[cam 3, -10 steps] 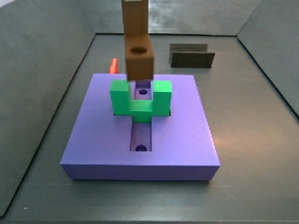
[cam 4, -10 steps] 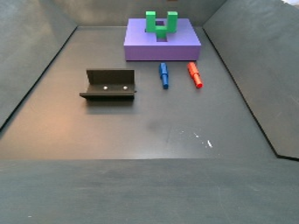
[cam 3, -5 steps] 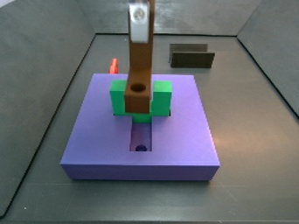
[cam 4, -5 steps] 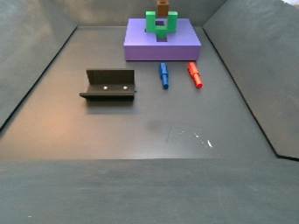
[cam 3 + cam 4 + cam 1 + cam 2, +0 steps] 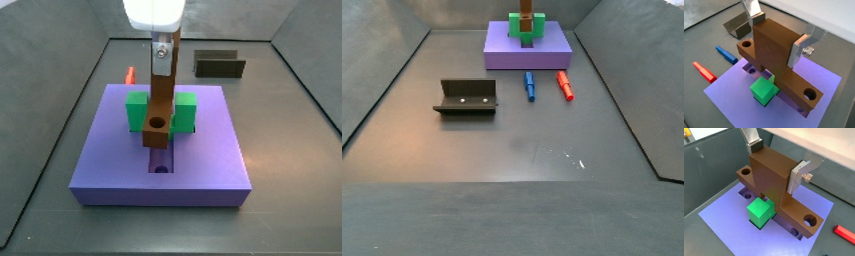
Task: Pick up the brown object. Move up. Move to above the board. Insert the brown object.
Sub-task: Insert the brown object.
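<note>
Both wrist views show the gripper [image 5: 779, 36] clamped on the brown object [image 5: 777, 62], silver fingers [image 5: 799, 175] pressing its narrow end faces. In a side view the piece hangs upright, its narrow bar lowered between the arms of the green block [image 5: 138, 110] on the board [image 5: 214, 150], over the slot [image 5: 160, 160].
</note>
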